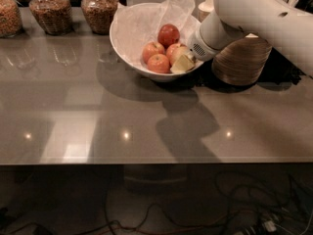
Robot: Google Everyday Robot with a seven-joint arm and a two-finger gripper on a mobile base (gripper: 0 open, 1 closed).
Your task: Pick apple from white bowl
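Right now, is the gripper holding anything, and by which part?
It cannot be told. The gripper is inside the white bowl at its right side, right by the apple, but a hold on it does not show.

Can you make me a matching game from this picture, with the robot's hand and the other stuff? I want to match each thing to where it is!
Things
1. gripper
2. dark red apple
3. glass jars
4. stack of beige bowls

Places
A. along the back left of the table
B. just right of the white bowl, partly behind the arm
C. at the back of the fruit pile in the bowl
D. down in the bowl's right side, next to the big apple with the yellow-green patch

Pairs: 1-D, 2-C, 3-A, 4-B
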